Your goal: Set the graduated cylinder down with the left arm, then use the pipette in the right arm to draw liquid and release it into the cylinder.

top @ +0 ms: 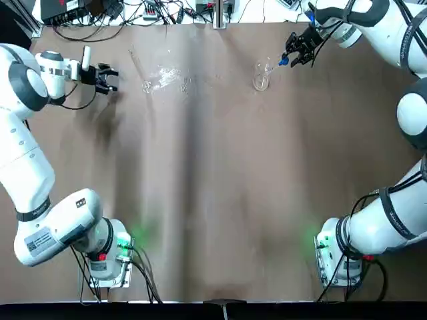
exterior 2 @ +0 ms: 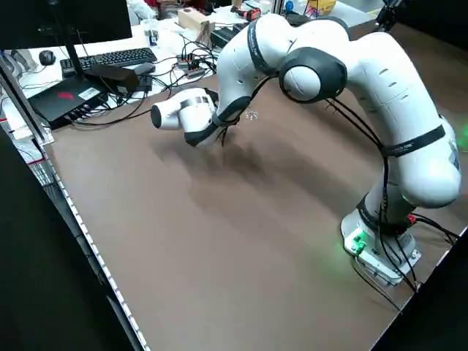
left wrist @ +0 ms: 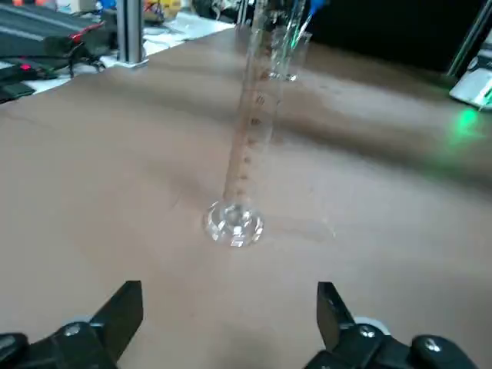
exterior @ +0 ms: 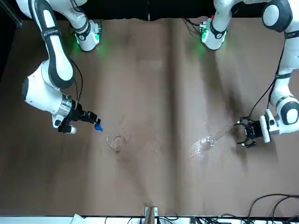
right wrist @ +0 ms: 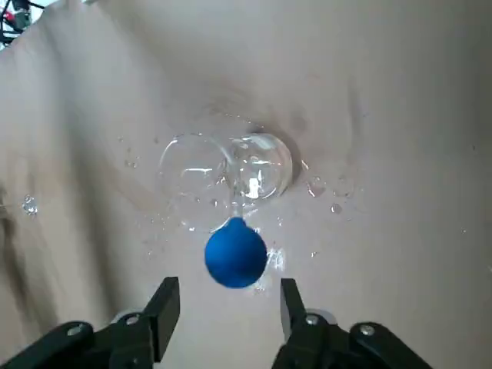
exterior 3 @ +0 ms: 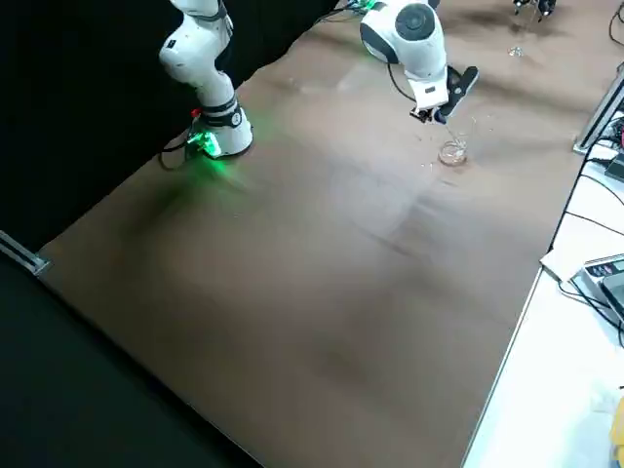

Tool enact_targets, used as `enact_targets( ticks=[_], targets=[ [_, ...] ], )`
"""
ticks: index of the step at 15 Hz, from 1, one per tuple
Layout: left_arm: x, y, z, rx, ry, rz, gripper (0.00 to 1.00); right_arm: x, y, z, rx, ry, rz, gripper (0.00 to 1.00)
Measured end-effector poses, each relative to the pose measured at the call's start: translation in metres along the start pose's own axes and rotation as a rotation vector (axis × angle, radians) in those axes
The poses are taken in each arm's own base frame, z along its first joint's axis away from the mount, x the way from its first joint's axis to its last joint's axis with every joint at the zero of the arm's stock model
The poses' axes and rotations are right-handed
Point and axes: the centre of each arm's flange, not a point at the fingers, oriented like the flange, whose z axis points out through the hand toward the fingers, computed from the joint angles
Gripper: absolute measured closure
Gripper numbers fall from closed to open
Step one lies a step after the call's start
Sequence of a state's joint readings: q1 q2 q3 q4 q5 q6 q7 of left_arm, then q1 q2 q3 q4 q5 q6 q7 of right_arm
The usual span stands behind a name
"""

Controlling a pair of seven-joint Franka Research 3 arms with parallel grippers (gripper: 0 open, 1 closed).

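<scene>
Above the beaker (right wrist: 265, 167), the right gripper (right wrist: 230, 280) gapes wide; centre the pipette (right wrist: 235, 254) before squeezing gently. Well left of the beaker, the left gripper (left wrist: 231, 284) also gapes.

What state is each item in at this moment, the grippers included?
Graduated cylinder: upright on its foot, released.
Left gripper: fingers open, beside the cylinder.
Pipette: leaning in the beaker, blue bulb up, not gripped.
Right gripper: fingers open, at the bulb.
Beaker: upright.
Table: spotted with droplets near the beaker.
</scene>
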State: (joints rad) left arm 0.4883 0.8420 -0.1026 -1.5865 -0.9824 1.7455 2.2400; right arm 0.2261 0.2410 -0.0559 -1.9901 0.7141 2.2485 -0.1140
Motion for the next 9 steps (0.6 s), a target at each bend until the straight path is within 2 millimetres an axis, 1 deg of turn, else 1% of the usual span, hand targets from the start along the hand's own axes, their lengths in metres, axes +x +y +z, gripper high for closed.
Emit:
enact_targets(
  ticks=[2, 3, 5, 6, 9],
  targets=[
    [0.005, 0.001, 0.027, -0.027, 0.033, 0.007, 0.00, 0.001, 0.003, 0.005, -0.003, 0.001, 0.007, 0.41],
    [0.010, 0.001, 0.049, -0.043, 0.059, 0.044, 0.00, 0.002, 0.004, 0.007, -0.004, 0.002, 0.011, 0.42],
    [0.017, -0.002, 0.061, -0.017, 0.111, 0.086, 0.00, 0.002, 0.005, 0.008, -0.004, 0.001, 0.014, 0.42],
    [0.020, -0.004, 0.065, -0.007, 0.128, 0.110, 0.00, 0.002, 0.005, 0.008, -0.004, 0.001, 0.015, 0.47],
    [0.027, -0.004, 0.075, -0.007, 0.157, 0.211, 0.00, 0.004, 0.006, 0.009, -0.007, 0.017, 0.018, 0.50]
  ],
)
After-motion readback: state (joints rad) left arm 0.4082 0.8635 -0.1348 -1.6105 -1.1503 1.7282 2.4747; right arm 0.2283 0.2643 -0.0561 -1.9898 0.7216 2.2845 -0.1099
